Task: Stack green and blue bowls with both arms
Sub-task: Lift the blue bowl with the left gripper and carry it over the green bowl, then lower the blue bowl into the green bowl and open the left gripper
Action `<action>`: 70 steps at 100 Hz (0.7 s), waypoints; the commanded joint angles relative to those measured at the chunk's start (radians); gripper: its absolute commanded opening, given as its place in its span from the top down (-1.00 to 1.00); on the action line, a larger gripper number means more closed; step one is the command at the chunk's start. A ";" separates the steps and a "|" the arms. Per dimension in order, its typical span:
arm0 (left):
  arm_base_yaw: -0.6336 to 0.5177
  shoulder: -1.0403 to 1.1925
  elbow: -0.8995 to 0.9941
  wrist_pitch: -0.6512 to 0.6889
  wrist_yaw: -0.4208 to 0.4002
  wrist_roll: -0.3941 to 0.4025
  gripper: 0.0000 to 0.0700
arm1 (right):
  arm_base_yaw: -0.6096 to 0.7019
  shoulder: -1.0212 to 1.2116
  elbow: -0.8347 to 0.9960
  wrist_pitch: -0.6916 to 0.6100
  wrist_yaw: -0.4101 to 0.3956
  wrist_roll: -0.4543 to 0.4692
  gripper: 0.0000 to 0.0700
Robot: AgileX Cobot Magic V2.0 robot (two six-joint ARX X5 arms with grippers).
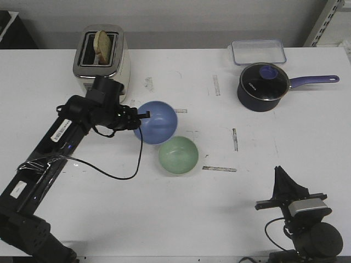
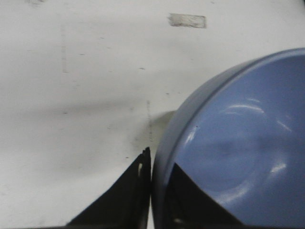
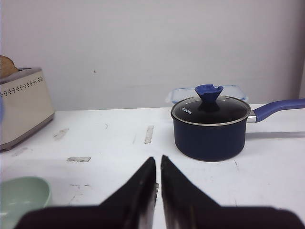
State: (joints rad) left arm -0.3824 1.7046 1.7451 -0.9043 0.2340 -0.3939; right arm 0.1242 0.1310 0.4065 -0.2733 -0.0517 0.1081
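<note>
Front view coverage shows the left pincer [image 1: 143, 115] clamped on the near-left rim of the blue bowl [image 1: 158, 121], one finger inside the rim and one outside, as is confirmed in the left wrist view, where the rim [image 2: 159, 157] is pinched between the two dark fingers [image 2: 128, 200]. The blue bowl appears tilted and raised clear off the desk [image 1: 181, 208]. The green bowl [image 1: 178, 155] sits upright on the desk just beside the blue one, toward the robot and slightly to the right, their rims close in the view. The step in hand is judged to be the pick-up of the blue bowl. Next, the bowl would need to be carried over the green bowl, levelled and lowered into it. The right pincer [image 1: 286, 189] is parked near the desk's front right, well apart from both bowls, its fingers drawn together on nothing in the right wrist view [image 3: 157, 191]. A toaster [image 1: 102, 52] stands behind the left arm, and a lidded saucepan [image 1: 263, 85] and a clear container [image 1: 258, 51] lie far right; none of them blocks the short path between the bowls.
</note>
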 commanded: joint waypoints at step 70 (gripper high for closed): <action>-0.216 0.174 0.020 -0.042 -0.042 -0.005 0.95 | 0.001 -0.002 0.000 0.011 0.000 -0.004 0.98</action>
State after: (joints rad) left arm -0.5861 1.8599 1.7454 -0.9424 0.2054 -0.4091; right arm 0.1242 0.1310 0.4065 -0.2733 -0.0517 0.1081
